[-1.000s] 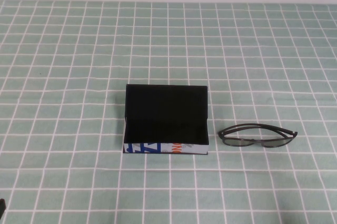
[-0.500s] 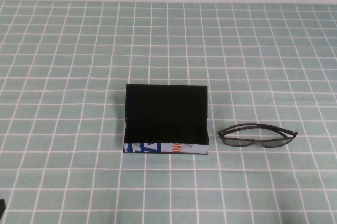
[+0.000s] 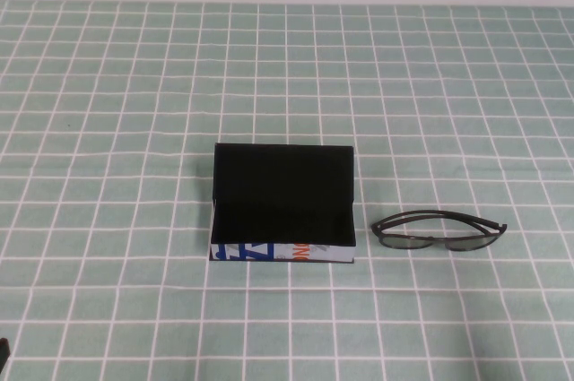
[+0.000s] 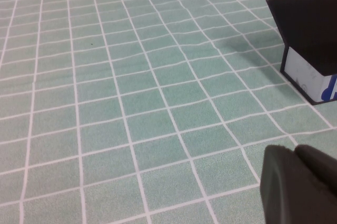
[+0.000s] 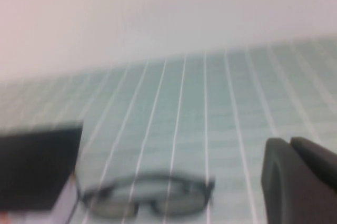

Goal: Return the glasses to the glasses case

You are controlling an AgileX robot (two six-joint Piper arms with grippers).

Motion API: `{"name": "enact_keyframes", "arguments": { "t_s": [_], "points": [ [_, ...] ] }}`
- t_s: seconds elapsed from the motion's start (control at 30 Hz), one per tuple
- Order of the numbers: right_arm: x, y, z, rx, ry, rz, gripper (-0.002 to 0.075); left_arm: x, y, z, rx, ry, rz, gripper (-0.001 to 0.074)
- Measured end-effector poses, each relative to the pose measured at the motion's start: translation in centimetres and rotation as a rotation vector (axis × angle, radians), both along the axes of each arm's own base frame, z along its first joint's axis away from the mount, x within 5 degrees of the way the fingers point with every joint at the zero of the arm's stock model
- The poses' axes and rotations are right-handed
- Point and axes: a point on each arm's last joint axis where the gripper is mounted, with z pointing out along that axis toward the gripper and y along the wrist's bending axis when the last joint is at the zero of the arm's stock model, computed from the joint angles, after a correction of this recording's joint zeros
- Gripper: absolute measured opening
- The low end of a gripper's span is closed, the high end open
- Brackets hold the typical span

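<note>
Glasses point(image 3: 439, 232): lying flat on the green checked tablecloth point(image 3: 134, 94), folded, lenses toward the robot's side, black arms behind them — not in the case
Glasses seen from right gripper: ahead of the right gripper point(image 5: 310, 153) and toward the robot's left of it, apart from the fingers, nothing between them
Glasses case point(image 3: 283, 204): black box standing open, flat black lid tilted up at the far side, white front edge with blue and orange marks facing the robot
Case and glasses: side by side, near each other but not touching; the glasses lie on the case's right in the high view
Case seen from left gripper: well ahead of the left gripper point(image 4: 305, 161) and off to its right; one black corner and a bit of white wall with a blue mark show
Right gripper: well above the cloth on the robot's near side of the glasses, only dark fingertips in its wrist view; jaws fully closed, gripping nothing
Left gripper: near the cloth, well apart from the case, dark finger ends at the edge of its wrist view; the two pads sit pressed together with only a seam between them — closed on nothing
High view of arms: neither arm reaches into the scene; only a small dark sliver sits at the near left corner, too little to identify
Cloth: white grid lines on pale green, slightly rippled near the case in the left wrist view
</note>
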Motion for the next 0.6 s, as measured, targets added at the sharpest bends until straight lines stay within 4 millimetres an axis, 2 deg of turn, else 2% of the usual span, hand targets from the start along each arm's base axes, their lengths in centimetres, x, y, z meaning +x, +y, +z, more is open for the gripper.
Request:
{"name": "enact_keyframes", "arguments": {
  "t_s": [0.3,0.6],
  "points": [
    [-0.4,-1.5,3.2,0.061,-0.356,-0.158,-0.0014,0.0,0.0,0.0,0.0,0.0,0.0,-0.0002],
    [-3.3,-3.5,7.0,0.123,-0.886,-0.387,-0.0014,0.0,0.0,0.0,0.0,0.0,0.0,-0.0002]
  ]
}}
